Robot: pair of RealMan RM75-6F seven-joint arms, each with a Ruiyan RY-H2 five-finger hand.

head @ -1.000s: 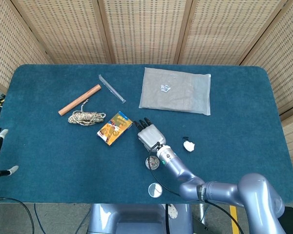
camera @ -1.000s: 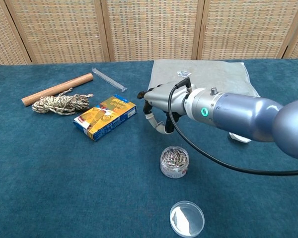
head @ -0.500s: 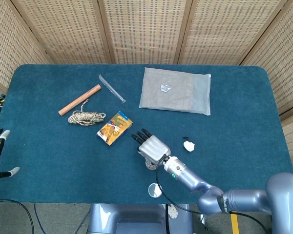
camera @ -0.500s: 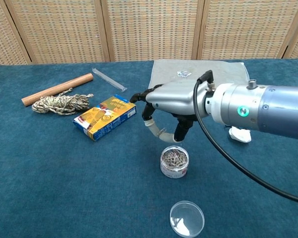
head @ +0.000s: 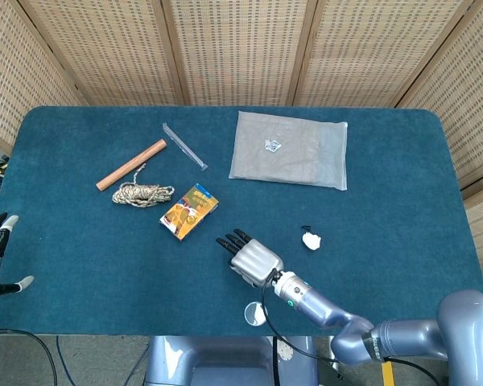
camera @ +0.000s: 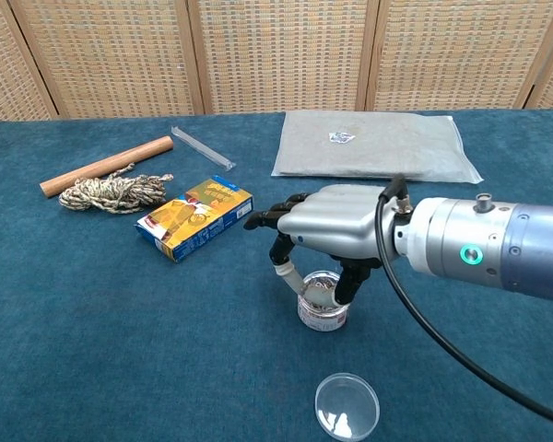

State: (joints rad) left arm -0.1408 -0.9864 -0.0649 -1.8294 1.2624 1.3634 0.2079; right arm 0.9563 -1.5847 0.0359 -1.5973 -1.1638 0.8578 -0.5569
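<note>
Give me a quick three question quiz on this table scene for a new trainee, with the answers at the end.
1. True or false: the right hand is over the small jar of paper clips.
2. Which lies nearest the rope bundle: A) wooden stick, B) grey bag, C) clear lid?
3. Fill in: the jar's lid lies on the ____.

Key:
1. True; fingers reach down around its rim, though a firm grip cannot be told.
2. A.
3. Table, in front of the jar.
</note>
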